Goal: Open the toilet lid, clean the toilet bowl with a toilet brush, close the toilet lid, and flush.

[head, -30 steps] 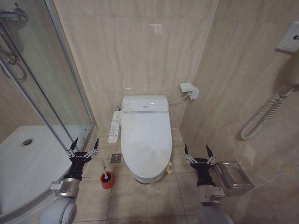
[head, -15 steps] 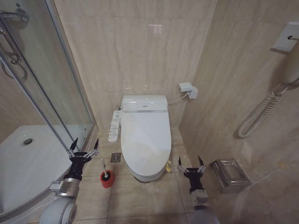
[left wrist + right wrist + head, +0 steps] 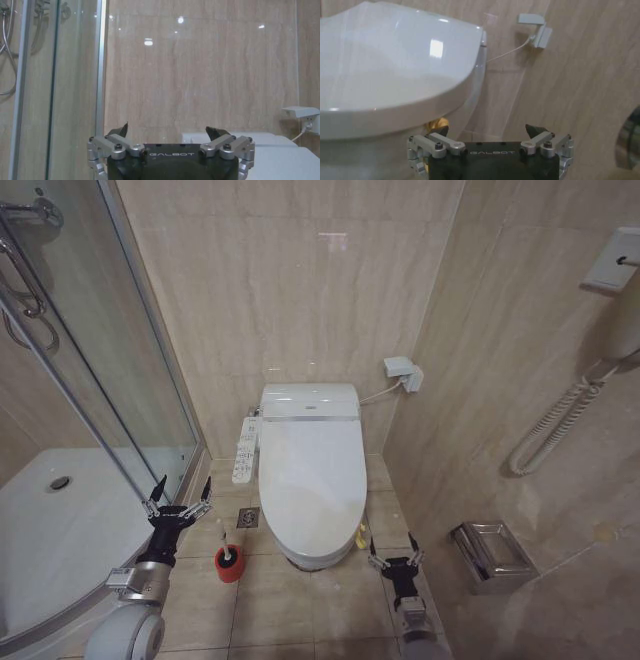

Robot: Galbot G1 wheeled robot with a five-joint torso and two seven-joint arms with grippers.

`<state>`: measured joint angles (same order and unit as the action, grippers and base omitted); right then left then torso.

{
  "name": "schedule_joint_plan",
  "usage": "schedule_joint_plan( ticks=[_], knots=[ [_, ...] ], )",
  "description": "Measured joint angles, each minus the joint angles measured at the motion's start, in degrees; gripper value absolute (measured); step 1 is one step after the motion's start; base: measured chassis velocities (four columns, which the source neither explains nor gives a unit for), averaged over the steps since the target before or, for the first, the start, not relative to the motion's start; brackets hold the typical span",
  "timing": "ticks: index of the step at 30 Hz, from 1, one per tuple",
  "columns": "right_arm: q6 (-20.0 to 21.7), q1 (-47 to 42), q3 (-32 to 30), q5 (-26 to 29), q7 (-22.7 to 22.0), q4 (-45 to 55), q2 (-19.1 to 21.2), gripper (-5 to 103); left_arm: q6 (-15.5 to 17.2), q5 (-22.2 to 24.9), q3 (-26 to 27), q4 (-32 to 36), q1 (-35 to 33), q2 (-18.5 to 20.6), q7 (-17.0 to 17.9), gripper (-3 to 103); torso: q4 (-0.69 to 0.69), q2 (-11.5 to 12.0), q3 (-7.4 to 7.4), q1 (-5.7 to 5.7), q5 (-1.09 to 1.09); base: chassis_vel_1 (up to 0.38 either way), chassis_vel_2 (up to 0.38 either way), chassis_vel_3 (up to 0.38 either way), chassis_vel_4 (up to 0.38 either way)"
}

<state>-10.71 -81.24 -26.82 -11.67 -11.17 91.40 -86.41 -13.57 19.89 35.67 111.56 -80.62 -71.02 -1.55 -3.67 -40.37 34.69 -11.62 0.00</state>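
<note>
The toilet lid (image 3: 312,475) lies shut, glossy white, and covers the toilet bowl, whose inside is hidden. The toilet brush (image 3: 229,561) stands in its red cup on the floor left of the toilet. My left gripper (image 3: 180,492) hovers open above the floor between the shower and the brush, nothing in it. My right gripper (image 3: 394,552) is open and low beside the toilet's front right corner. In the right wrist view the right gripper (image 3: 487,131) sits just below the lid's (image 3: 385,63) rim. In the left wrist view the left gripper (image 3: 169,131) faces the back wall.
A shower tray (image 3: 60,530) and glass door (image 3: 120,380) stand on the left. A control panel (image 3: 245,450) hangs at the toilet's left side, with a floor drain (image 3: 248,519) below it. A metal box (image 3: 490,555) juts from the right wall. A wall socket (image 3: 404,372) sits behind.
My right gripper has dropped lower and moved left, toward the toilet's front right corner. The left arm has stayed put. The view shifted slightly at first.
</note>
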Motion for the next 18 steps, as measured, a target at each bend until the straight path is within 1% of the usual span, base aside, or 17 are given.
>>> schedule_joint_plan(
  ticks=[5, 12, 18],
  knots=[
    [-0.5, 1.8, 1.1, -1.3, -0.2, -4.1, 0.1, 100, 0.0, 0.0, 0.0, 0.0, 0.0, 0.0, 0.0, 100, 0.00, 0.0, 0.00, 0.00, 0.00, 0.000, 0.000, 0.000, 0.000],
    [-0.8, 4.4, 1.5, -1.8, -0.5, -8.0, -0.5, 100, 0.0, 0.0, 0.0, 0.0, 0.0, 0.0, 0.0, 100, 0.00, 0.0, 0.00, 0.00, 0.00, 0.000, 0.000, 0.000, 0.000],
    [-0.8, 5.9, 1.8, -1.9, -0.9, -9.4, -0.9, 100, 0.0, 0.0, 0.0, 0.0, 0.0, 0.0, 0.0, 100, 0.00, 0.0, 0.00, 0.00, -0.01, 0.000, 0.000, 0.000, 0.000]
  ],
)
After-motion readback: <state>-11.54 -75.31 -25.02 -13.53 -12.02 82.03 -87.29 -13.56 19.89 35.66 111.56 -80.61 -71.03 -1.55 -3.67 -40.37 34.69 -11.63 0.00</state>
